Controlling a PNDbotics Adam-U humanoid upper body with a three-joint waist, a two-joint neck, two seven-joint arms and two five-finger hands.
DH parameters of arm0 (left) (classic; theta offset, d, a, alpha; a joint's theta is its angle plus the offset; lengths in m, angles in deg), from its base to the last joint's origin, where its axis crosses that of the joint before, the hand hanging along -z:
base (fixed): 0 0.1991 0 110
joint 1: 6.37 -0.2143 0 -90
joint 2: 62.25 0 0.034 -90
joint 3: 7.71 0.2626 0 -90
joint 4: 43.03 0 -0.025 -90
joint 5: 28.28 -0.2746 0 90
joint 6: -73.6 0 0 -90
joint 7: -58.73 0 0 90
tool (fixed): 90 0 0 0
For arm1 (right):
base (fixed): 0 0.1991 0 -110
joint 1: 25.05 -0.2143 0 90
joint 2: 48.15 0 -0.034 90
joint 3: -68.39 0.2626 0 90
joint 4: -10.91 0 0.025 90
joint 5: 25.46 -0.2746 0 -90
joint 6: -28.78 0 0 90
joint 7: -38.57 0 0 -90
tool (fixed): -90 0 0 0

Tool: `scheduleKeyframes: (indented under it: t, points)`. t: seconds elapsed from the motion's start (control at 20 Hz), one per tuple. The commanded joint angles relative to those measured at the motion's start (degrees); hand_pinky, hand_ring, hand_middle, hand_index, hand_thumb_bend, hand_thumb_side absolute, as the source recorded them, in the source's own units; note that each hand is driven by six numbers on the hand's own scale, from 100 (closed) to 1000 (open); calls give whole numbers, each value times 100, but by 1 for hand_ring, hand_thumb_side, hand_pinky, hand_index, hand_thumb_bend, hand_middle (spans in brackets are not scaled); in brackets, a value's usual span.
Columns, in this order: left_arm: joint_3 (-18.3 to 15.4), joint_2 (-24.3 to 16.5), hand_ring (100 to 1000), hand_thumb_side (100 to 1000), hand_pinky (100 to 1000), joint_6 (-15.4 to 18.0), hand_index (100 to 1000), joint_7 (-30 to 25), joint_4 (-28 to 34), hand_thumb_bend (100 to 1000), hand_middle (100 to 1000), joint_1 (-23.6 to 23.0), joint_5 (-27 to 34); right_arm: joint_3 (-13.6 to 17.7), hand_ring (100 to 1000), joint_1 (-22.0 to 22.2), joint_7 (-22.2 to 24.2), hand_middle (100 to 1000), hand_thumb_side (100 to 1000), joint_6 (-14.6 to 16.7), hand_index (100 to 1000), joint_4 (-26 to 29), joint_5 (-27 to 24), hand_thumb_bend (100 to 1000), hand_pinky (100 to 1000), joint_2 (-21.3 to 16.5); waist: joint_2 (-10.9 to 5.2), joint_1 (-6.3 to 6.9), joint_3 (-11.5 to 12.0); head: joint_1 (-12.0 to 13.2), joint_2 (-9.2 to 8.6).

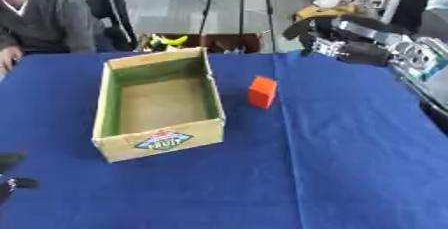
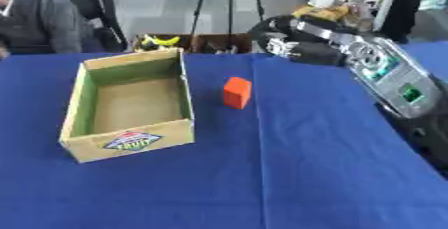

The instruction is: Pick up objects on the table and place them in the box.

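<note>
An orange block [image 1: 262,92] is stood upright on the blue desk [image 1: 350,163], just beside the right wall of the cardboard box [image 1: 158,141], which is seen to be empty. The right robot hand [image 2: 282,37] is held above the far desk edge with fingers open and empty, well apart from the block, probably for a reach. The left robot hand [image 1: 10,173] is only partly shown at the lower left edge; its state cannot be told.

right arm: I have it reaching in from the upper right | right hand [image 2: 278,40]: raised, fingers open, empty | left hand [image 1: 10,173]: raised at lower-left edge, fingers indistinct
</note>
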Motion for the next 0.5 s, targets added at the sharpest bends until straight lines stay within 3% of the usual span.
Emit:
scheduleKeyframes:
  t: [0.05, 0.5]
  points:
    - [46, -76, 808, 988, 520, -5, 600, -59, 132, 100, 642, 97, 38, -16, 1000, -175, -193, 909, 690, -1, 871, -385, 285, 100, 831, -392, -59, -7, 121, -258, -140]
    - [163, -10, 808, 987, 520, -30, 599, -190, 146, 100, 642, 119, 98, -378, 1000, -358, -702, 897, 693, 135, 898, -1592, 1028, 159, 843, -451, -4, 73, 600, -632, -312]
